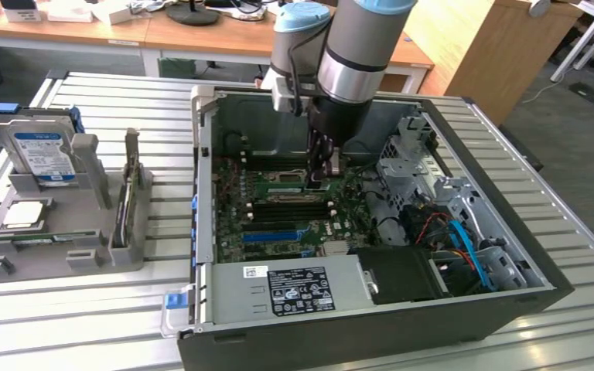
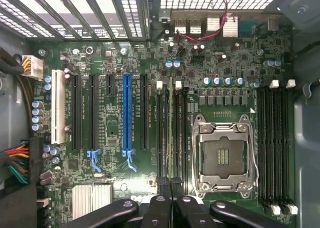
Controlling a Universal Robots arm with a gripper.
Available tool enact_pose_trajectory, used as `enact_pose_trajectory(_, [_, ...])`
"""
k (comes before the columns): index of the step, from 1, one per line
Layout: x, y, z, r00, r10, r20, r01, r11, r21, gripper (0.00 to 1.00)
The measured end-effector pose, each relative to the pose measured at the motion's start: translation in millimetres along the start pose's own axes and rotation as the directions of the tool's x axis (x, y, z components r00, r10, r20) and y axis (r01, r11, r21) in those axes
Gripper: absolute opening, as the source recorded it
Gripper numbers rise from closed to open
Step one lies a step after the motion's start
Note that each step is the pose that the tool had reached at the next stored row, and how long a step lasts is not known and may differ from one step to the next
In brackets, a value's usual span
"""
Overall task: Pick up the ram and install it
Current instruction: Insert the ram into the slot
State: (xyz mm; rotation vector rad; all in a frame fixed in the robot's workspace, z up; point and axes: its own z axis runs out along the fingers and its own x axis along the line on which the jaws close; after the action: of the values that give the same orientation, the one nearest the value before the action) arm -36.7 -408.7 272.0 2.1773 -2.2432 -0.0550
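1. The arm (image 1: 364, 46) enters the exterior view at 12 o'clock and hangs almost vertical, its upper end leaning slightly toward 1 o'clock.
2. The wrist points straight down, toward 6 o'clock.
3. The black gripper (image 1: 318, 178) is the arm's lowest part.
4. In the wrist view its fingers (image 2: 161, 185) stand close together, pinching the ram (image 2: 170, 133) edge-on, with the linkage bars splayed outward.

I see a green board (image 2: 112, 123) with one blue slot (image 2: 126, 112) and one white slot (image 2: 58, 105). My gripper (image 2: 170, 184) is black. The ram (image 2: 170, 133) looks green. The table (image 1: 70, 325) has pale stripes.
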Motion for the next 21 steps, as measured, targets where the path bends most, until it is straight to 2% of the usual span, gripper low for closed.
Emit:
enact_pose_trajectory(13, [0.2, -0.6, 17.6, 1.0, 0.0, -0.0001, 0.0, 1.0, 0.0002, 0.12])
enact_pose_trajectory(21, [0.3, -0.7, 19.2, 1.0, 0.0, 0.0, 0.0, 1.0, 0.0003, 0.12])
